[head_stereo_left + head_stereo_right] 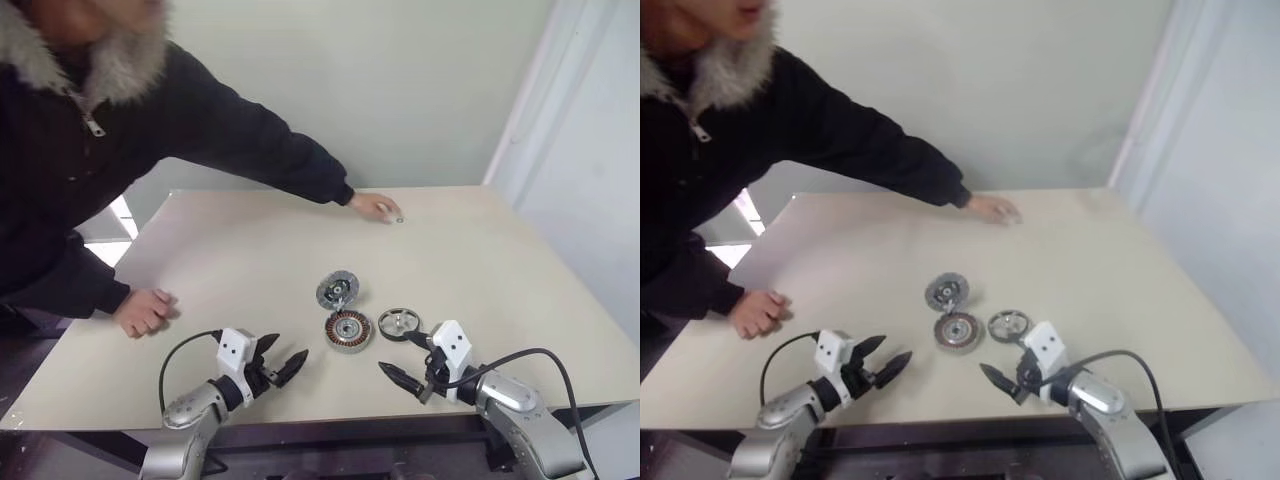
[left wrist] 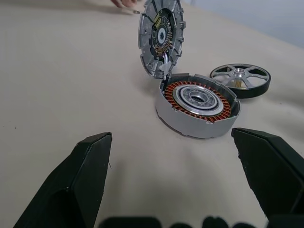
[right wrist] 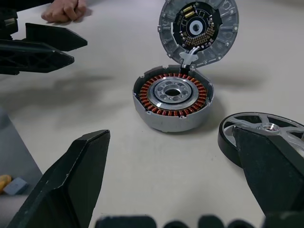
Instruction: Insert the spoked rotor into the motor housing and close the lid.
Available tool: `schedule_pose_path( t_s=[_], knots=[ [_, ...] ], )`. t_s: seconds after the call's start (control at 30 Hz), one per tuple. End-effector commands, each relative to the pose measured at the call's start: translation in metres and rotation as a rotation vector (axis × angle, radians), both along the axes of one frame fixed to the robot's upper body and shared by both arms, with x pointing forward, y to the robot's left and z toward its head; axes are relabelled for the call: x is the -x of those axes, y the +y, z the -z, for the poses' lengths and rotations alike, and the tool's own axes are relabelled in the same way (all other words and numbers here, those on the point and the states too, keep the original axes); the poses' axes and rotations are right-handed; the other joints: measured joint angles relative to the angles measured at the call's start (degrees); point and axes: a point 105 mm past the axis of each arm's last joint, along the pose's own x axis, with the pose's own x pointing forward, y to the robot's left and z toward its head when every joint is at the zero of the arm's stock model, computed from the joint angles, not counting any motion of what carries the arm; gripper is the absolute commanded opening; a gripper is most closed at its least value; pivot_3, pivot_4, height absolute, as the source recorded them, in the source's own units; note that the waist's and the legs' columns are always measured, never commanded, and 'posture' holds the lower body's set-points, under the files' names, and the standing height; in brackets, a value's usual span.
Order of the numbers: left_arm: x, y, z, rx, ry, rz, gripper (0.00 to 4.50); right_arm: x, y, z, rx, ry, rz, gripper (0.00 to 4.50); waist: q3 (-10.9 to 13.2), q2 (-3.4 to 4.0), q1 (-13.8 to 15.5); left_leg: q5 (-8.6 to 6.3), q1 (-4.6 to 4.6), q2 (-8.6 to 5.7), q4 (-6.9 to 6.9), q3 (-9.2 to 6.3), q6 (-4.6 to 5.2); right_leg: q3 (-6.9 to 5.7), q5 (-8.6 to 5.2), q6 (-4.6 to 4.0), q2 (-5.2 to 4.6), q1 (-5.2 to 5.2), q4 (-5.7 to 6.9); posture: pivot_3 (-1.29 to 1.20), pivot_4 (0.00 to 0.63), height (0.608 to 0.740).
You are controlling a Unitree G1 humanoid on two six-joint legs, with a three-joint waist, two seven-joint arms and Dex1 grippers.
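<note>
Between the two end effectors, on a pale tabletop, lie a motor's parts: the motor housing with its ring of copper windings facing up, the lid hinged open at the housing's far edge and tilted up with its circuit side towards the robot, and the spoked rotor lying flat just beside the housing. The left end effector hovers near the tabletop's front edge with its fingers spread wide and nothing between them; the housing sits ahead of it and to its right. The right end effector is likewise spread and empty, the rotor just ahead of it, close to its right finger in the wrist view. A person leans over the far side, one hand resting well beyond the parts, a fist on the tabletop to the left end effector's far left.

The rotor is thin and flat, so a grasp at its rim could slip or skate it away. It could also jam if lowered tilted onto the housing, and the raised lid might drop shut early if bumped. The rotor's axle points straight up; being round, it has no long axis in the plane of the tabletop.
</note>
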Motion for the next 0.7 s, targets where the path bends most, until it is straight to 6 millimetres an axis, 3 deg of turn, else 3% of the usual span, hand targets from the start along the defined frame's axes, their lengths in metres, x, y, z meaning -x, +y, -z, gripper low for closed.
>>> schedule_pose_path(
  t_s=[0.03,0.3,0.7],
  knots=[
    [-0.003,-0.003,-0.009,-0.002,-0.044,0.024,4.45,-0.001,0.001,-0.012,-0.011,-0.052,-0.002,4.5,0.0,0.0,0.0,0.0,0.0,0.0,0.0,0.0,0.0,0.0,0.0,0.0,0.0,0.0,0.0,0.0,0.0,0.74],
    [-0.005,-0.002,-0.011,-0.012,-0.043,0.045,4.45,-0.001,0.002,-0.012,-0.019,-0.053,0.006,4.5,0.0,0.0,0.0,0.0,0.01,0.0,0.0,0.0,0.0,0.0,0.0,0.0,0.0,0.0,0.0,0.0,0.0,0.74],
    [-0.002,0.017,-0.006,-0.055,-0.003,0.032,4.45,0.002,0.004,-0.009,-0.026,-0.041,0.0,4.5,0.0,0.01,-0.01,0.0,0.01,0.01,0.0,0.01,0.0,0.0,0.0,0.0,0.0,0.0,0.0,0.0,0.0,0.74]
  ],
)
